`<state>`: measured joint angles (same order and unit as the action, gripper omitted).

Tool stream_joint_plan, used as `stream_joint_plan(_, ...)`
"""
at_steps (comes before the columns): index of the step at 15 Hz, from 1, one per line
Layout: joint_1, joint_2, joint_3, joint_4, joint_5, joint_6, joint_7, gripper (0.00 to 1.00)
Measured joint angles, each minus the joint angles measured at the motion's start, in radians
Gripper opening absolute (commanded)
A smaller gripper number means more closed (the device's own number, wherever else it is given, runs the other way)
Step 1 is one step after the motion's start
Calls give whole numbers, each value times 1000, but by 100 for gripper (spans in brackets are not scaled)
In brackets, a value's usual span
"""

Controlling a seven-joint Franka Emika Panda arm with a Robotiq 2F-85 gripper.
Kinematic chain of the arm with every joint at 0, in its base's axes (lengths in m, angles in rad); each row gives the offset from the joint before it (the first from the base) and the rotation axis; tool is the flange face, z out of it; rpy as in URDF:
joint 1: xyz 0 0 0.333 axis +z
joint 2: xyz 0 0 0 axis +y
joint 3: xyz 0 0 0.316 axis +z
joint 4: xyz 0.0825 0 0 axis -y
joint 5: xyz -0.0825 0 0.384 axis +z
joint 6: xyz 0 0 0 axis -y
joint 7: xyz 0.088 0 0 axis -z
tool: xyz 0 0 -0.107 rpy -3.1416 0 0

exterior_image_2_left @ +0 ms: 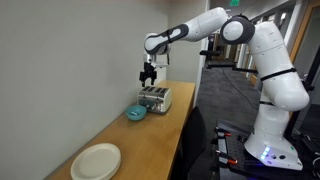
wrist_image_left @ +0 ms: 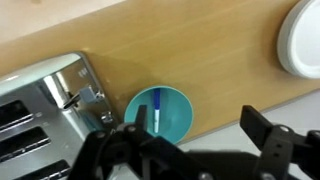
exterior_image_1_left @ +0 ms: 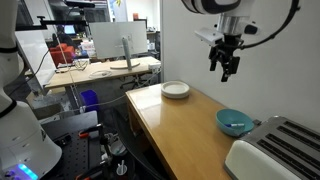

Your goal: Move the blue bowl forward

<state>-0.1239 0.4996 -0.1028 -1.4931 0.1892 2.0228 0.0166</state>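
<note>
The blue bowl (exterior_image_1_left: pixel 235 123) is a small glossy teal bowl on the wooden table, right beside the silver toaster (exterior_image_1_left: pixel 270 150). It also shows in an exterior view (exterior_image_2_left: pixel 136 113) and in the wrist view (wrist_image_left: pixel 160 112), where a blue and white stick-like thing or reflection shows inside it. My gripper (exterior_image_1_left: pixel 227 66) hangs well above the table, higher than the bowl and apart from it. It shows in an exterior view (exterior_image_2_left: pixel 148 78) above the toaster too. In the wrist view the gripper (wrist_image_left: pixel 195 135) has its fingers spread wide and holds nothing.
A flat white plate (exterior_image_1_left: pixel 176 90) lies at the table's far end, also in an exterior view (exterior_image_2_left: pixel 96 161) and the wrist view (wrist_image_left: pixel 302 38). The toaster (wrist_image_left: pixel 45 110) touches or nearly touches the bowl. A white wall runs along the table. The table edge drops off beside the robot base.
</note>
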Motion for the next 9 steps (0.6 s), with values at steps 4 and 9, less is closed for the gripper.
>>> stream_joint_plan(4, 5, 69, 18, 0, 70, 38, 181, 100)
stream_joint_plan(9, -4, 128, 23, -13, 155, 48, 301, 100)
